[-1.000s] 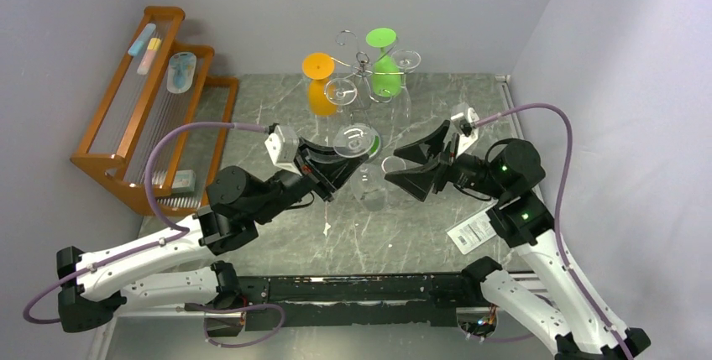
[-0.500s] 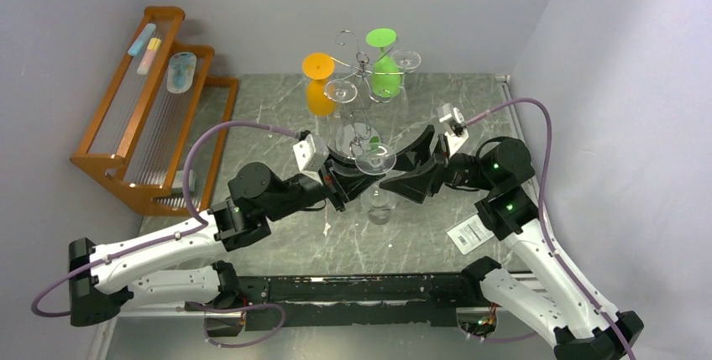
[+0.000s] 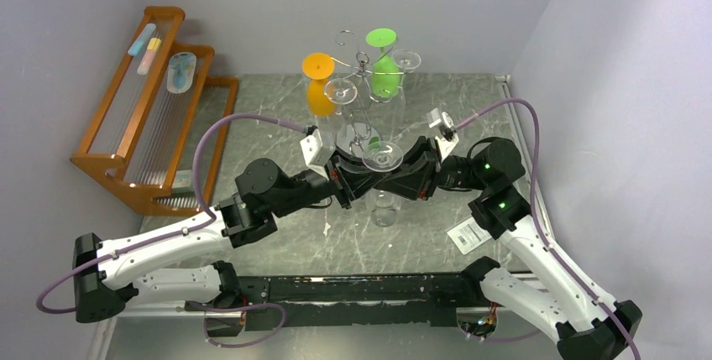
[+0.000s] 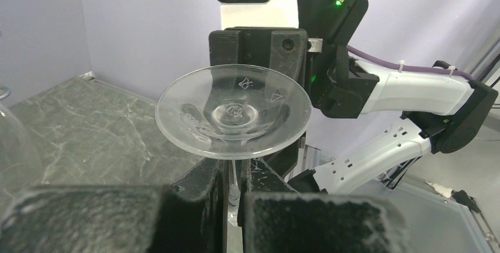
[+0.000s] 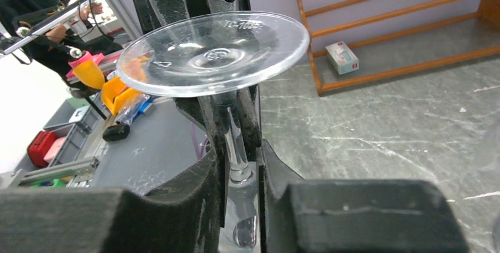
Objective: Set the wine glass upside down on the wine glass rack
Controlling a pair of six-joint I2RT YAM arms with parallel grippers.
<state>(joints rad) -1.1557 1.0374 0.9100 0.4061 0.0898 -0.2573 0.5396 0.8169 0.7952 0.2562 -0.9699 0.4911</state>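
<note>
We take the wine glass rack (image 3: 361, 62) as the reference. It stands at the rear centre of the table (image 3: 361, 247), a grey-green slab veined in white. Left of the reference, against the side wall, we find a brown wooden rack (image 3: 126, 125) resting on the slab, with a small white box (image 3: 181, 179) at its near foot. Well to the near right of the reference lies a white tag (image 3: 468, 232). A white speck (image 3: 326, 227) lies nearer than the reference.
</note>
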